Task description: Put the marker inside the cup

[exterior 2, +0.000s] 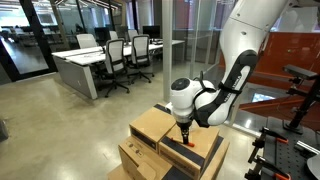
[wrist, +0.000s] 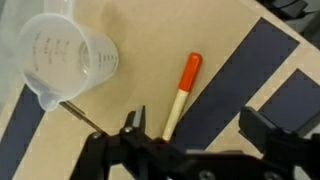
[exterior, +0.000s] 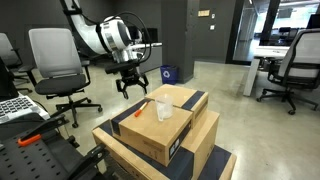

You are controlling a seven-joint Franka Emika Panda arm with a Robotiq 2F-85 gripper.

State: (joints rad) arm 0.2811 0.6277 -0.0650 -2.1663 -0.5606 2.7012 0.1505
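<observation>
Black, your gripper's [wrist: 195, 125] 2 jaws stand wide apart and hold nothing, hanging above the top box [wrist: 140, 40]. Below them the marker [wrist: 182, 93] lies flat on the cardboard, its orange cap pointing away from the jaws, just beside a black tape stripe [wrist: 245, 70]. The cup [wrist: 65, 60] sits near the marker without touching it, farther from the box's edge.
</observation>
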